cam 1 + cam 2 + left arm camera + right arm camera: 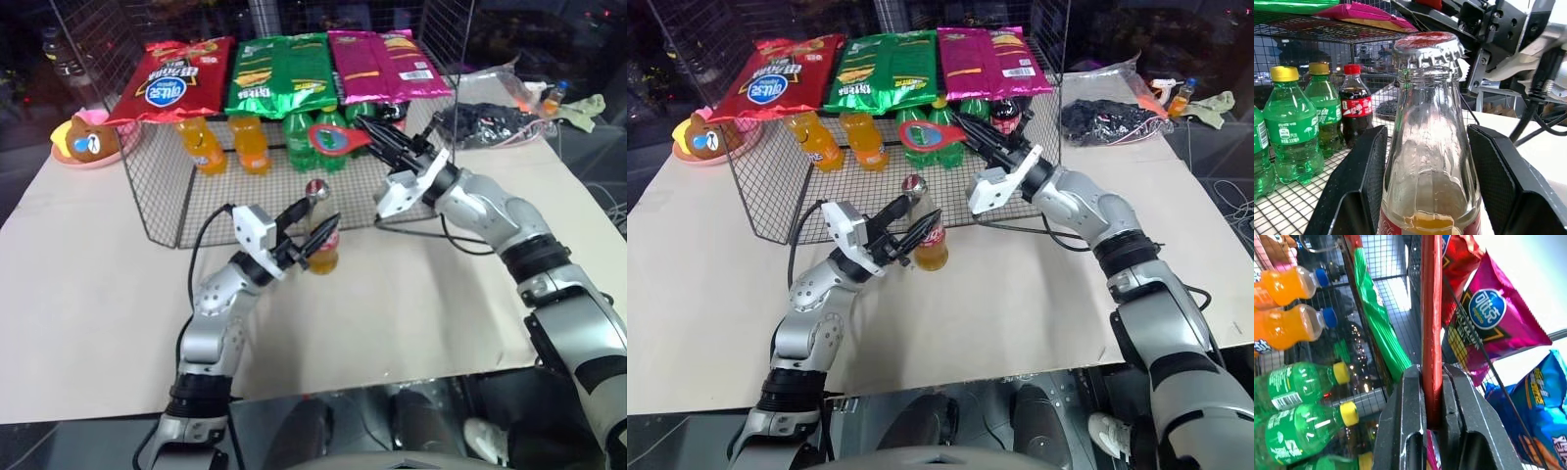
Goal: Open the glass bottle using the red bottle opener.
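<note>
Left eye view: left gripper (pixel 306 233) clamps the upright glass bottle (pixel 322 235) near the table's middle, cap on, while right gripper (pixel 377 137), pinching the red bottle opener (pixel 340 138), hovers above and beyond the cap.

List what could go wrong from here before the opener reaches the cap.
1. The right tool pinches the red bottle opener only by its thin handle end, so the opener could twist or slip once it levers on the cap.
2. The left tool holds the glass bottle around its shoulder; prying at the top of the long neck may tilt or pull it loose.
3. The opener hangs close to the wire rack and could snag it.
</note>
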You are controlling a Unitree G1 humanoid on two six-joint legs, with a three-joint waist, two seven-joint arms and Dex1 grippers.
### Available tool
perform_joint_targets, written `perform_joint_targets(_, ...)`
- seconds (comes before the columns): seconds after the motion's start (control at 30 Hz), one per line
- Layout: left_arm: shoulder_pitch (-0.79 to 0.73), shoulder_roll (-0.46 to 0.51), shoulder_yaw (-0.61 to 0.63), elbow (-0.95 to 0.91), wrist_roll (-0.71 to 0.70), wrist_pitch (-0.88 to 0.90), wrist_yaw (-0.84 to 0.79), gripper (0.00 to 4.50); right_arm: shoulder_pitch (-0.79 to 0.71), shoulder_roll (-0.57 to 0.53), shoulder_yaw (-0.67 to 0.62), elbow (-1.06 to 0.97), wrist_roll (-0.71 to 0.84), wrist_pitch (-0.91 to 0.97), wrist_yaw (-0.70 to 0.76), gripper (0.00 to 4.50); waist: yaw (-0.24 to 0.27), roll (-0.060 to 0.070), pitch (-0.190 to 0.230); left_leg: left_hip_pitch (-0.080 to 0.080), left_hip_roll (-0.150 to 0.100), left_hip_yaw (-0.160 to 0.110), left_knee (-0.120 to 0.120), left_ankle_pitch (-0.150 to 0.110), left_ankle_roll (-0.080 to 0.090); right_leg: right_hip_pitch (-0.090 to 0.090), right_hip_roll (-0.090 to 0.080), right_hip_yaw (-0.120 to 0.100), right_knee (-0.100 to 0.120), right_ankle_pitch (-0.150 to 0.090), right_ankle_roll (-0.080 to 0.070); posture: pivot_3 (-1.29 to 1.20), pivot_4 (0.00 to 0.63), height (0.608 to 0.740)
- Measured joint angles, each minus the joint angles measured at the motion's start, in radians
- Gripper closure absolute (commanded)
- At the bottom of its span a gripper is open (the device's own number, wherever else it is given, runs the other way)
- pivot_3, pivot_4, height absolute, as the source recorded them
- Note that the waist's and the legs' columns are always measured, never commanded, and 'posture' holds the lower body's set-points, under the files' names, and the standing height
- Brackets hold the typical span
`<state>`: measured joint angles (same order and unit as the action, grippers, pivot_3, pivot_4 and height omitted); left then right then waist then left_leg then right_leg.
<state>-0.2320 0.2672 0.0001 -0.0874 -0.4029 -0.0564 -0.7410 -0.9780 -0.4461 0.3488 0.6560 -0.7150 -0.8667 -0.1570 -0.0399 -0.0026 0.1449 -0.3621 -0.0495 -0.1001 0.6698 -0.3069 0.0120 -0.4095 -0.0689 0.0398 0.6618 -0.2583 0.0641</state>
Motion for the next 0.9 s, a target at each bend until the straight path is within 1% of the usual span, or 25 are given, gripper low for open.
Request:
perform_joint_targets(0.4, 0.001, 0.005, 0.0, -0.002, -0.001, 0.0, 0.0, 2.13, 0.098, -0.008, 0.027, 0.019, 0.007, -0.008, 0.053, 4.5, -0.001, 0.0, 0.0, 0.0, 0.0, 0.0, 0.0, 0.0, 0.0, 0.0, 0.0, 0.0, 0.0, 0.0, 0.0, 0.0, 0.15, 0.74)
perform_joint_targets(0.9, 0.003, 0.011, 0.0, -0.005, -0.001, 0.001, 0.0, 2.13, 0.11, -0.01, 0.025, -0.025, 0.049, -0.01, 0.071, 4.5, -0.001, 0.0, 0.0, 0.0, 0.0, 0.001, 0.0, 0.0, 0.0, 0.0, 0.0, 0.0, 0.0, 0.0, 0.0, 0.0, 0.15, 0.74)
